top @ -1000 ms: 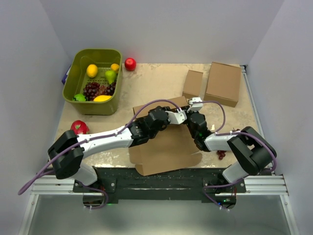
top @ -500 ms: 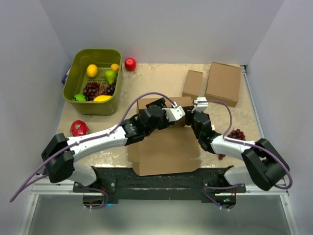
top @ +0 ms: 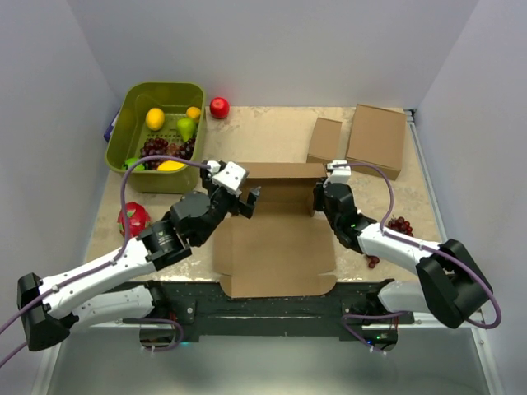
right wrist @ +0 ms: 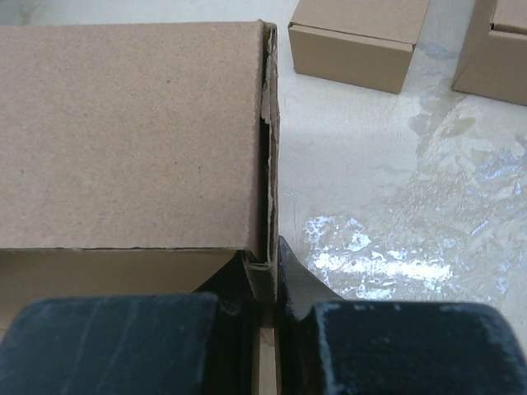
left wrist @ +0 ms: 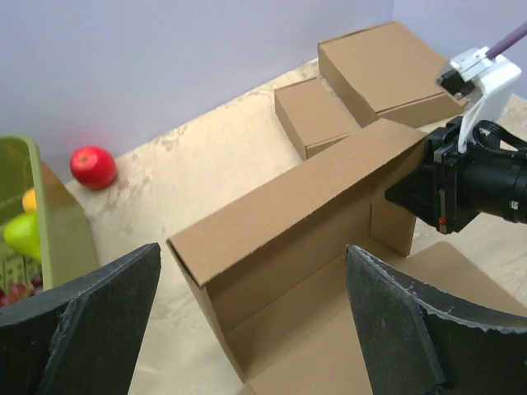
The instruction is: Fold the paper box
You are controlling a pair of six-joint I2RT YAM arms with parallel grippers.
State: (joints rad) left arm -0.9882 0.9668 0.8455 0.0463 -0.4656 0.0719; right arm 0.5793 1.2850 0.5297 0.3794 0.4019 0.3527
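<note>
The paper box (top: 276, 247) lies flat in the middle of the table, its far wall standing with a flap folded over the top (top: 280, 171). My left gripper (top: 251, 201) hovers open just left of that wall, touching nothing. In the left wrist view the box (left wrist: 305, 206) shows between the wide-apart fingers (left wrist: 82, 329), with the left gripper (left wrist: 255, 329) above its open inside. My right gripper (top: 319, 197) is shut on the box's right end wall. The right wrist view shows the right gripper (right wrist: 269, 276) pinching that thin cardboard edge beside the folded top (right wrist: 132, 132).
A green basket (top: 123, 123) of fruit stands at the back left, with a red apple (top: 219, 107) beside it and a red fruit (top: 132, 218) nearer. A small brown box (top: 324, 141) and a medium flat box (top: 376, 140) sit at the back right. Grapes (top: 399, 224) lie at the right.
My left gripper opened and drew back to the left, off the box's far wall. The right gripper stayed shut on the right end while its arm stretched out. The far wall now stands uncovered.
</note>
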